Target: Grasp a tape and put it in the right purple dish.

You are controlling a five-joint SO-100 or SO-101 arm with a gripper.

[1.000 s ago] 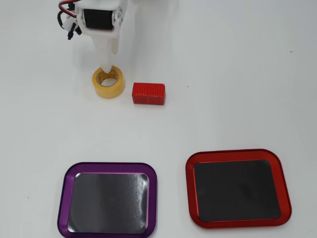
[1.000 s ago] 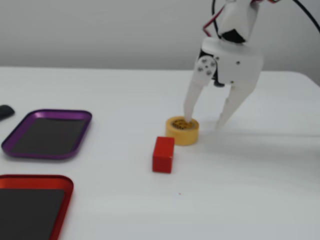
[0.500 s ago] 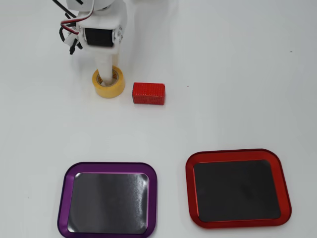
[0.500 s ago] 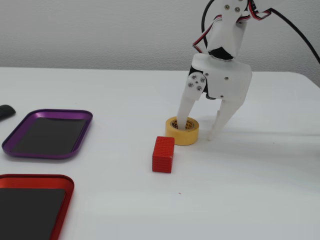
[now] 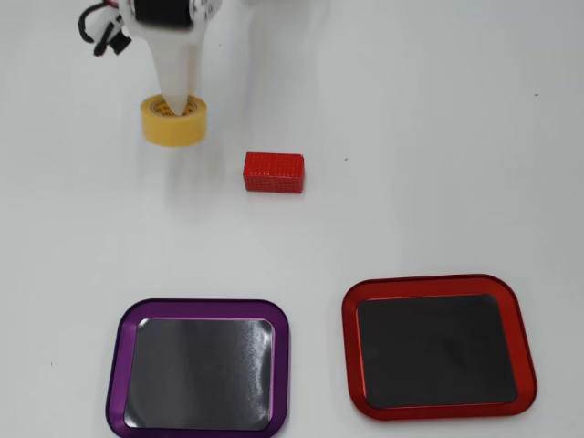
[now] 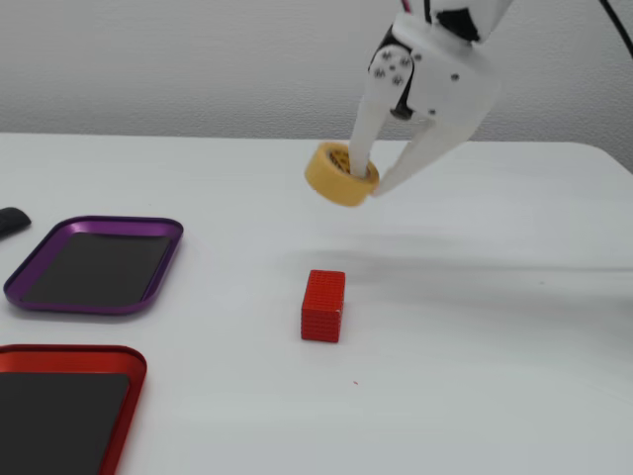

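The yellow tape roll is held in my white gripper at the far left of the overhead view. In the fixed view the tape hangs tilted, clear above the table. One finger is inside its core and the other is outside its wall, so the gripper is shut on the roll's wall. The purple dish lies empty at the near left of the overhead view. In the fixed view it is at the left.
A red ribbed block lies on the white table near the middle, in the fixed view below the tape. A red-rimmed tray lies empty beside the purple one, also in the fixed view. A dark object sits at the left edge.
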